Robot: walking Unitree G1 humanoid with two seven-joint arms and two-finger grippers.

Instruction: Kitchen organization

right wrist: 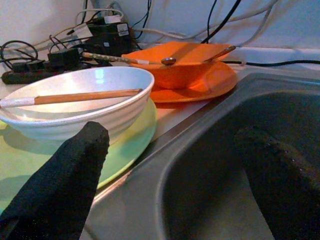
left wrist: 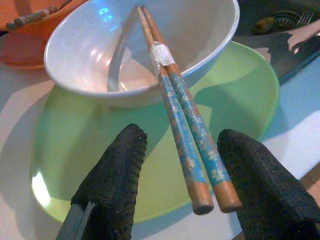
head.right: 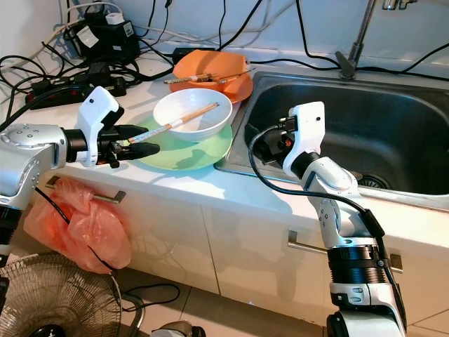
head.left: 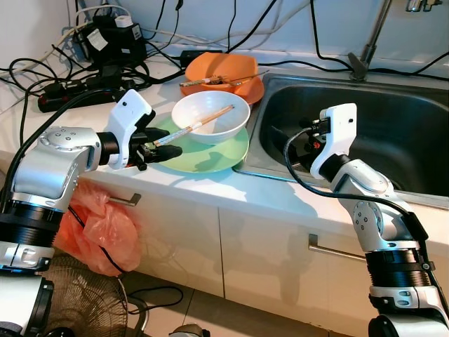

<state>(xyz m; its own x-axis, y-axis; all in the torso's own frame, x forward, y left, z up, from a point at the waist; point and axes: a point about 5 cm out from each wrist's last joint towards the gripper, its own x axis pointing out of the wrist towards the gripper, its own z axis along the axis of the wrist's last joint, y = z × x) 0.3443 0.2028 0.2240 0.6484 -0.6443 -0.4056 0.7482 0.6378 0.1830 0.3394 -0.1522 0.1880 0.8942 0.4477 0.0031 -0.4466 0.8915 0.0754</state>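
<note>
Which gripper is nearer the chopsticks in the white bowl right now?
Left. The left gripper is open with its fingers either side of the chopsticks' blue handle ends, over the green plate. The right gripper is open too, over the sink edge, to the right of the white bowl.

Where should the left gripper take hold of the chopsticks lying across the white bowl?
Grip the chopsticks by the blue patterned handle ends sticking out past the white bowl rim, coming from the counter-edge side: the left gripper is open and already straddles them there.
</note>
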